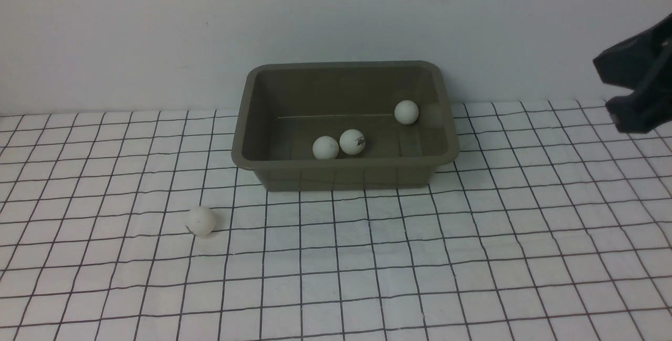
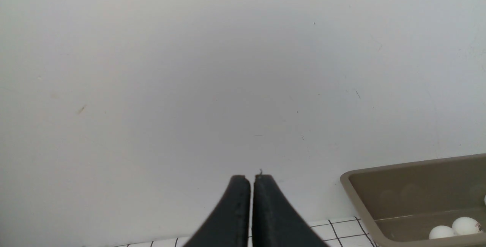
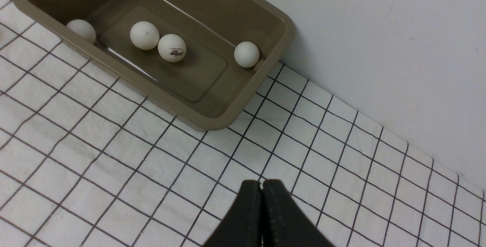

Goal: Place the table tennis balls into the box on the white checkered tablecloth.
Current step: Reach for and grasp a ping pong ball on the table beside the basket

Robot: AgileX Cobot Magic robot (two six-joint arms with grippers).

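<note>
Four balls lie inside the box [image 1: 344, 170]. A plain ball [image 1: 325, 148] and a ball with a printed logo [image 1: 352, 141] sit just beside each other near the middle of its floor. A third ball [image 1: 406, 112] rests against the box's right end wall, toward the back corner. A fourth ball [image 3: 80, 29] lies against the front wall toward the left end; it shows only from the right wrist, since the front wall hides it in the front view. A fifth ball [image 1: 200, 220] lies on the tablecloth [image 1: 472, 257] outside the box, forward and left of its front left corner and well apart from it. The box stands at the back edge of the tablecloth, about midway along that edge, with its long back side close to the pale wall [image 1: 336, 16]. The right gripper [image 3: 262, 183] has its two dark fingers pressed together with nothing between them. It hangs above the tablecloth to the right of the box, toward the back right corner. The left gripper [image 2: 251, 178] is also closed tight and empty, raised and pointing at the wall, with the left end of the box off to its side.
</note>
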